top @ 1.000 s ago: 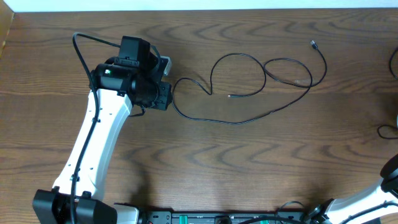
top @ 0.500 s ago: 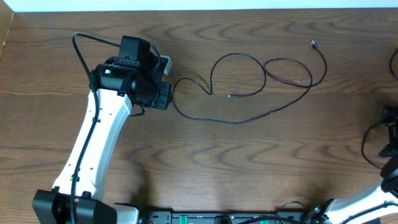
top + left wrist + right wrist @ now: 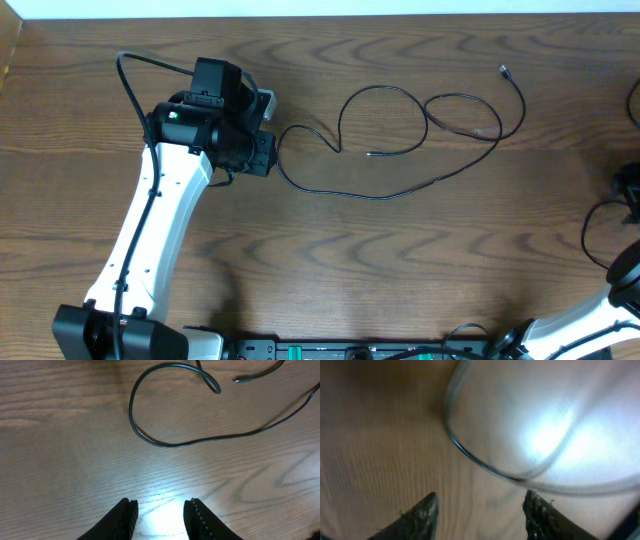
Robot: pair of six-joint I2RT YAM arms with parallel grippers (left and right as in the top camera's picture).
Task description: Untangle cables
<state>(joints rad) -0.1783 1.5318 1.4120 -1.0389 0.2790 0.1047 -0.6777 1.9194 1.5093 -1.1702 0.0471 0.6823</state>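
Dark wood-grain tabletop (image 3: 400, 260) fills every view, with a bright glare patch under each wrist camera. On it the white left arm (image 3: 150, 230) reaches up from the near edge to the upper left. Only part of the right arm (image 3: 625, 290) shows, at the far right edge.

One long black cable (image 3: 370, 197) lies across the upper middle, starting just beside the left arm's head and winding rightward in two loose loops that cross. Its plug ends (image 3: 503, 70) rest apart on bare wood.

The left fingers (image 3: 125, 515) are spread, nothing between them, and the cable's near bend lies ahead of them, not touching. The right fingers (image 3: 422, 515) are spread too and hold nothing; a thin dark cord (image 3: 470, 457) curves ahead of them, blurred.
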